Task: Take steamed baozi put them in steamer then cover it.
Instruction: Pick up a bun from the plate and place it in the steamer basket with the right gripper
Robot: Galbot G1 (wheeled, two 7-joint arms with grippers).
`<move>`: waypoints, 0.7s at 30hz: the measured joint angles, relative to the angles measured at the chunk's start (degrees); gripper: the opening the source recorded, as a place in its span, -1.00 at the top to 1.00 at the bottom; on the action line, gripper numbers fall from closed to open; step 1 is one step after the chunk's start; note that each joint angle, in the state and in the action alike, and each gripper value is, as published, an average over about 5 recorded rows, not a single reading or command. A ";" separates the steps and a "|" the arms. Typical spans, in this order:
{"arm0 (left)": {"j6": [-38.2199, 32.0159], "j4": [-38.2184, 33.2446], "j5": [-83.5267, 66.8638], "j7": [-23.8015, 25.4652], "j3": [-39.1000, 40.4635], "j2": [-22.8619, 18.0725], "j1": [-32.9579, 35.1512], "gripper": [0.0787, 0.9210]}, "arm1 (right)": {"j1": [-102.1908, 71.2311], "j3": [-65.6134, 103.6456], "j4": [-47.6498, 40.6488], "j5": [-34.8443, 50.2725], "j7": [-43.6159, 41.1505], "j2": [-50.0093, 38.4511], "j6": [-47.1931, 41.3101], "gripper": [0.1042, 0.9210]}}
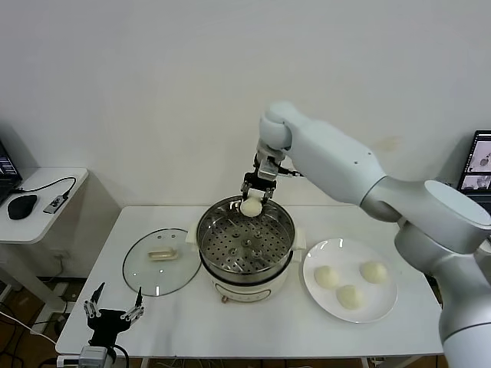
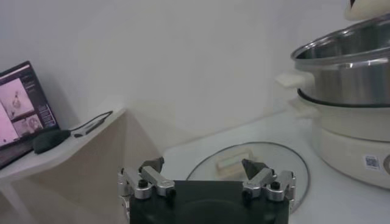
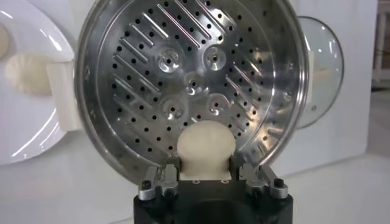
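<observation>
Four steamed baozi are in view: three lie on a white plate point(image 1: 383, 308) near the right edge of the worktop point(image 1: 253, 330), and one baozi point(image 1: 251, 207) is clamped in the right gripper point(image 1: 254, 202) above the far rim of the steamer point(image 1: 245, 247). In the right wrist view that bun point(image 3: 206, 148) sits between the two clenched fingers point(image 3: 159, 184), round and smooth with no long axis to speak of, hanging over the edge of the perforated basket floor point(image 3: 195, 79), which holds nothing. There is one steamer, a shiny steel pot on a white electric base, standing at the middle of the worktop with its mouth facing straight up. There is one cover point(image 1: 160, 261), a clear glass lid with a metal rim, lying flat on the worktop just beside the steamer toward the left edge; its cream rectangular handle point(image 1: 162, 254) faces up, with its long axis running roughly along the worktop's front edge. The left gripper point(image 1: 113, 313) hangs low at the front left corner of the worktop, its fingers point(image 2: 148, 180) spread apart and grasping nothing, pointed toward the cover. The worktop is a plain white table against a bare white wall. A smaller white side table point(image 1: 46, 207) at the far left carries a black mouse point(image 1: 21, 205) and cables, and a screen point(image 1: 477, 161) shows at the far right.
</observation>
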 measured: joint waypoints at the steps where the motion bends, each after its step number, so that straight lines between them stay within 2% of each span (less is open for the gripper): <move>1: 0.00 0.04 0.00 0.00 0.01 -0.01 0.02 -0.77 | -0.35 0.14 -0.21 -0.64 0.31 0.25 0.16 0.02; 21: -0.15 1.33 0.00 -0.23 0.57 -0.20 -0.04 -0.77 | -5.55 2.84 -4.33 -12.58 7.72 3.77 1.28 0.02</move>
